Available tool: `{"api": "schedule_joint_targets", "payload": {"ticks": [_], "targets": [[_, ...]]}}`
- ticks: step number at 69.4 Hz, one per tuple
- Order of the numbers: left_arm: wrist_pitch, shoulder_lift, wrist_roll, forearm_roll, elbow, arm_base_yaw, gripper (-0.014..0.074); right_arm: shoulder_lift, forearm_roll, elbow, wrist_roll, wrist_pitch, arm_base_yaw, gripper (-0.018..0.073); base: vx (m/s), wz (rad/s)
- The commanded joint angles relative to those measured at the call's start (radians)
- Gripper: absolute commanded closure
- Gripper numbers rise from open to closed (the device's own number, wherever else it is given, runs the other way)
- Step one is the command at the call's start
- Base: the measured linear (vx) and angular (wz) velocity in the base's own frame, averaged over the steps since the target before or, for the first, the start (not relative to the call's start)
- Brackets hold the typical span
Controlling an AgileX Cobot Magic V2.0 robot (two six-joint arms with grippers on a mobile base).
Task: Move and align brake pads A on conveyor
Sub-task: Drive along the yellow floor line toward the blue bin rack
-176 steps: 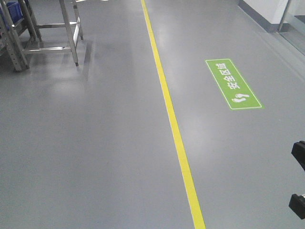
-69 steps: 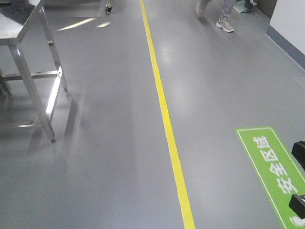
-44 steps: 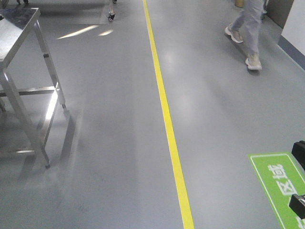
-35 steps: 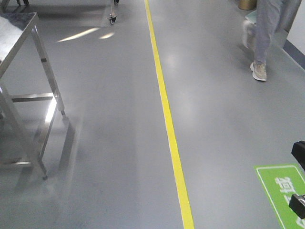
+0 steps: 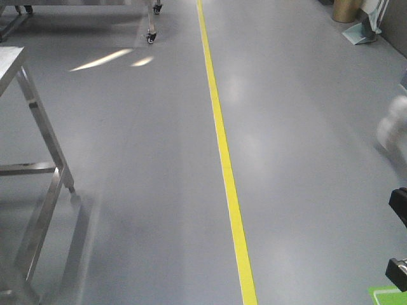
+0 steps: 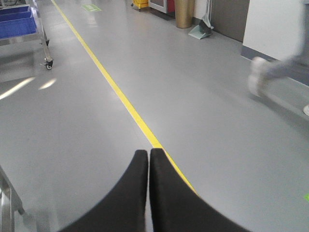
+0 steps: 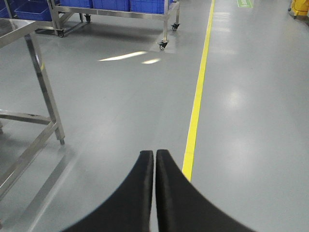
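Observation:
The brake pads A and the conveyor are out of view in every frame. My left gripper is shut, its black fingers pressed together with nothing between them, held over grey floor beside a yellow line. My right gripper is shut and empty too, above the floor just left of the yellow line. At the right edge of the front view, two black parts of the robot show; whether they belong to a gripper is unclear.
A stainless steel table frame stands at the left; its leg is near. A wheeled rack with blue bins is farther back. A blurred walking person passes on the right. A bin and dustpan sit by the wall.
The base has rolled forward along the yellow line. The green floor sign slid down and nearly out of view, the steel table came nearer on the left, and the walking person moved closer on the right.

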Motion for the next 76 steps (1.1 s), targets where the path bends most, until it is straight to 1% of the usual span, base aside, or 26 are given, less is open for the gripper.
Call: {"api": "schedule_joint_targets", "payload": {"ticks": [1,76], "targets": [[-0.064,0.009,-0.001,0.008,-0.024,-0.003,0.0602,0.006,-0.007,-0.029,-0.009,-0.076,-0.001,0.0568,0.61,0.01],[-0.064,0.009,-0.001,0.008,-0.024,-0.003,0.0602,0.006,-0.007,-0.029,-0.009,-0.076,-0.001,0.0568,0.60,0.02]]}}
